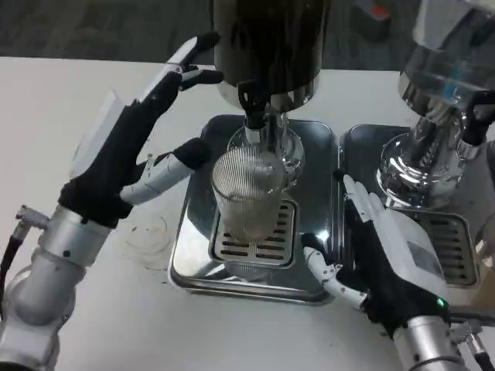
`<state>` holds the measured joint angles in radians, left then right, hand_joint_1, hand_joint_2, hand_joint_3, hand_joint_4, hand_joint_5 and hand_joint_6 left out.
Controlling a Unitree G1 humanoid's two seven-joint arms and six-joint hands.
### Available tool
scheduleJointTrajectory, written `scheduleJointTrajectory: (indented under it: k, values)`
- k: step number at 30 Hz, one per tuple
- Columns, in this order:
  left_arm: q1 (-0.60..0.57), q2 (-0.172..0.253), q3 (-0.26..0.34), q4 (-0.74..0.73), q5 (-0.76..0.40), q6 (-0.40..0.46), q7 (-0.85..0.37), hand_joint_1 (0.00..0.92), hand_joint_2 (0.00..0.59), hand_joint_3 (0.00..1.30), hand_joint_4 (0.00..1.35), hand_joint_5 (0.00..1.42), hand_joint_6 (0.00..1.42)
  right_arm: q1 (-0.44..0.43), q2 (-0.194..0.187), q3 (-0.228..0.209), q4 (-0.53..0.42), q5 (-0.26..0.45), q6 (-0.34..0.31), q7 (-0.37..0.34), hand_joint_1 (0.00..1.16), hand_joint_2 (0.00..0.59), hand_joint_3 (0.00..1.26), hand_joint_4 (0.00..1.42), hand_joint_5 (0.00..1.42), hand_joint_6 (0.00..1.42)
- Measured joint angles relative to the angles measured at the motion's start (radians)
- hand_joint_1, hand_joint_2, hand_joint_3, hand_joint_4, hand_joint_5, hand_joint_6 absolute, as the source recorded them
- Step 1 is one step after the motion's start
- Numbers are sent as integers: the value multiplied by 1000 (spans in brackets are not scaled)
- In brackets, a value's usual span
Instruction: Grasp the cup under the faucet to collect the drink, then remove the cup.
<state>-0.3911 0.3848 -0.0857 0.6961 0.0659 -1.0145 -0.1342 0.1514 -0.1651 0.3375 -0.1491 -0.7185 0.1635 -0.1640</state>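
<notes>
**Cup under faucet, not yet gripped**

Head view: the ribbed clear cup (247, 193) stands on the grille of the left drip tray (193, 255), directly below the black faucet (254, 104) of the dark dispenser (267, 39). The left hand (135, 147) is spread, holding nothing, thumb close beside the cup's left wall, upper fingers reaching toward the dispenser body. The right hand (383, 255) rests open at the tray's right edge, empty. A second dispenser (437, 100) stands to the right.

Risk, as judged: closing off-centre could tip the light cup on the grille; slick ribbed walls may slip; a tilted lift would spill drink
</notes>
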Motion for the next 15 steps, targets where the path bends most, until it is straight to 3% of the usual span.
scheduleJointTrajectory:
  k: [15]
  values:
    - [-49, -48, -7, 48, 9, -5, -87, 0, 93, 187, 91, 257, 132, 24, 28, 1, -9, -8, 4, -37, 486, 427, 0, 0, 0, 0]
